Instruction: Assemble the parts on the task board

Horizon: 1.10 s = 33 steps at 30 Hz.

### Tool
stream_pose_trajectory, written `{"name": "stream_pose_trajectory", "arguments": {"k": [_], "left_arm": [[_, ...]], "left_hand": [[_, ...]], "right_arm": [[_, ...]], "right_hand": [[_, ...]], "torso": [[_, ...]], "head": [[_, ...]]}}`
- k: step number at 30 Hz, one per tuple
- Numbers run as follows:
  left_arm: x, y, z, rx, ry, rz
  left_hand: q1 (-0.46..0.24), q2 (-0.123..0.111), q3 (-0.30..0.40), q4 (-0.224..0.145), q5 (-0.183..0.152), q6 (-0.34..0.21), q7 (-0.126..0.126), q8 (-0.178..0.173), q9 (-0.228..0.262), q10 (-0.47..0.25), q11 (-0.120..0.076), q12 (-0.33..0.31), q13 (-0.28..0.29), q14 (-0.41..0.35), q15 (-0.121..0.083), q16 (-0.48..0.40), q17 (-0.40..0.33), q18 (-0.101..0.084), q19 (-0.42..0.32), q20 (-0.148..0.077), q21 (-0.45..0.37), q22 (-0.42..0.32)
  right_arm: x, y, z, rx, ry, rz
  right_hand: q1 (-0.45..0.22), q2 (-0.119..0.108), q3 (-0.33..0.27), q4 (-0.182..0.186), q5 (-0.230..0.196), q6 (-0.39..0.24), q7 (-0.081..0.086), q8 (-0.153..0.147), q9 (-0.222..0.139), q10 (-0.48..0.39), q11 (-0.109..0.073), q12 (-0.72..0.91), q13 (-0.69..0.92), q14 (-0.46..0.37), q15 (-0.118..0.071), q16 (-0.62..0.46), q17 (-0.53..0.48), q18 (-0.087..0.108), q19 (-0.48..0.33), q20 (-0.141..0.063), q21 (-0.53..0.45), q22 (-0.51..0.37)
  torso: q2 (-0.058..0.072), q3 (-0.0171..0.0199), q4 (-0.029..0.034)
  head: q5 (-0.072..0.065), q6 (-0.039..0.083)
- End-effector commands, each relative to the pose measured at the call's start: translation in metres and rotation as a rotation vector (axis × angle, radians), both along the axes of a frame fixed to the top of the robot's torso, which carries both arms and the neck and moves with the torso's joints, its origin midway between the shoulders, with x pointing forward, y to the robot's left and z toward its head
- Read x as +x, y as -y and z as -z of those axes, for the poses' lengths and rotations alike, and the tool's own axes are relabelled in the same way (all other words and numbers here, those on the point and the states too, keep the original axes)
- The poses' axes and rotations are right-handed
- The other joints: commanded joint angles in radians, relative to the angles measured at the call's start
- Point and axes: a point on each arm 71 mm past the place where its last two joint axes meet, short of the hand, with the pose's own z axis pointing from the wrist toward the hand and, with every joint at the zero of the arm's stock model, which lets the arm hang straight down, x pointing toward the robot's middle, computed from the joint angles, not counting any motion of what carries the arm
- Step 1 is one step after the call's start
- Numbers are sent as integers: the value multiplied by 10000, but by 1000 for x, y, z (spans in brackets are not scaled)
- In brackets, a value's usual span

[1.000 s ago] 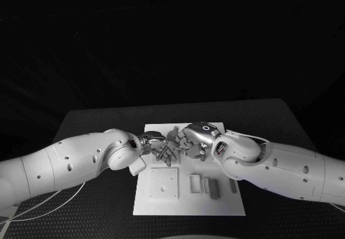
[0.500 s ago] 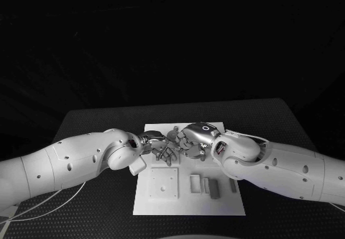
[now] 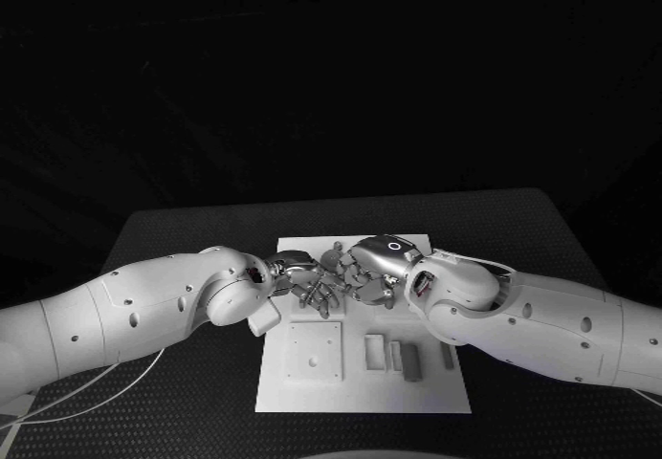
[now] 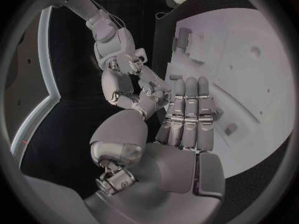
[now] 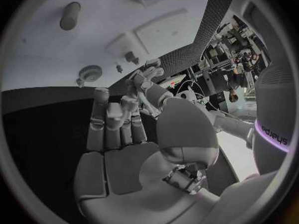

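Two hands are meeting over the far half of the task board [image 3: 414, 397], the left hand [image 3: 306, 283] and the right hand [image 3: 370, 268] working so close together that their fingers are overlapping in the head view. Whether any small piece is sitting between them, I cannot tell from that angle.

Nearer the robot than the hands, several parts are lying on the task board: a square plate [image 3: 313, 351], then a row of upright bars [image 3: 375, 350] with a darker grey bar [image 3: 409, 363] among them. Their long axes are running from the near edge of the task board toward the hands. Both hands are about equally close to these pieces, so neither arm is enjoying a clear advantage.

The left wrist view is showing the left hand's fingers [image 4: 187, 109] lying straight and side by side, flat over the task board, holding nothing visible, with the right hand [image 4: 134, 84] curled just beside them.

The right wrist view is showing the right hand's fingers [image 5: 115, 122] extended with the thumb bent across, nothing plainly gripped. It is also revealing a grey cylinder [image 5: 70, 15] and a small round gear-like part [image 5: 91, 73] lying on the task board beyond the fingertips.
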Motion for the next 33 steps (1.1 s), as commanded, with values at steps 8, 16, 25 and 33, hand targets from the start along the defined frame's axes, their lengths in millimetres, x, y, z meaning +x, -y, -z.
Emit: {"name": "stream_pose_trajectory", "arguments": {"k": [8,16,25,33], "left_arm": [[0,1,-1,164,218,72],[0,-2,0,295,301,62],[1,-5,0,338,319,3],[1,-7,-1,616,728,226]], "left_hand": [[323,-190,482,135,-33,277,-132,244,193,246,-71,92,60,242,-53,-55,108,-28,164,-75,7,11],[386,-248,627,172,-34,334,-169,317,282,333,-106,113,90,326,-90,-45,168,-34,231,-116,31,29],[433,-267,699,160,-32,349,-183,343,320,354,-116,112,100,348,-100,-49,193,-43,237,-127,31,35],[443,-267,719,161,-32,349,-184,349,331,359,-116,111,103,352,-102,-52,201,-47,241,-130,32,38]], "right_arm": [[2,4,-1,221,-93,121],[4,12,-3,796,-124,316],[5,19,-4,1120,-235,384],[11,35,-5,2542,-1106,960]], "right_hand": [[22,-241,49,9,43,-110,348,-169,-34,-190,57,-88,-196,-133,19,-92,-101,140,-111,-33,-21,173],[128,-975,23,30,40,-1167,754,-772,-287,-603,443,-503,-728,-506,390,-356,-288,127,-478,179,-244,144],[156,-1209,17,33,34,-1439,904,-913,-393,-902,587,-778,-1218,-823,539,-542,-450,135,-769,373,-455,122],[46,-927,138,45,37,-1426,915,-850,-404,-1133,636,-1448,-2225,-1035,572,-1072,-913,133,-1087,564,-791,33]], "torso": [[-3,5,-7],[-2,4,-7],[-2,6,-6],[-1,3,-4]], "head": [[19,3],[27,23],[43,53],[46,72]]}}
